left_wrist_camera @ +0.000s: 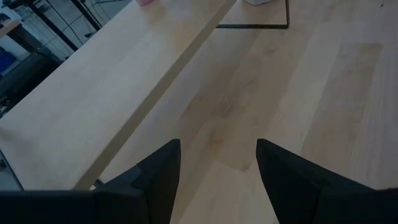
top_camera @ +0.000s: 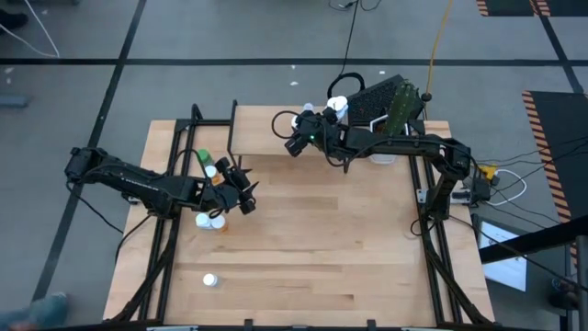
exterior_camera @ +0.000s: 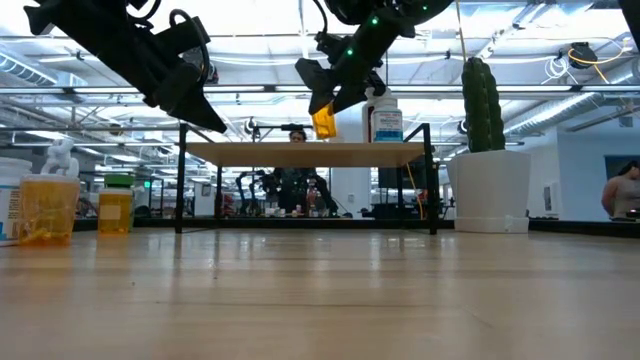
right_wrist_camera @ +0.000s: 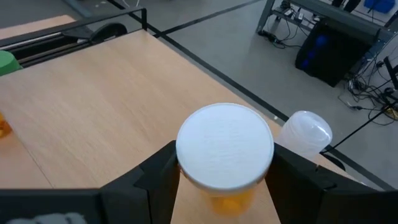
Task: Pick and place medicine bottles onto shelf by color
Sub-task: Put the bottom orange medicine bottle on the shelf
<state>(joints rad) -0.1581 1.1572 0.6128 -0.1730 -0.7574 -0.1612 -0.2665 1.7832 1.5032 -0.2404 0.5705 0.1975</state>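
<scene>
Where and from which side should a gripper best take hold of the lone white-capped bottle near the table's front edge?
Grip the lone bottle around its cap or body, coming straight down from above: it appears to stand upright, cap showing round, with open tabletop all around, so fingers could probably close on opposite sides unobstructed.

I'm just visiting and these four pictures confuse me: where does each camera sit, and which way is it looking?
High: overhead, straight down on the table and both arms.
Low: at tabletop height, looking level at the shelf; arms enter from above.
Left wrist: on the left arm, past its open left gripper.
Right wrist: past the right gripper holding an orange bottle, also seen in low view.
</scene>
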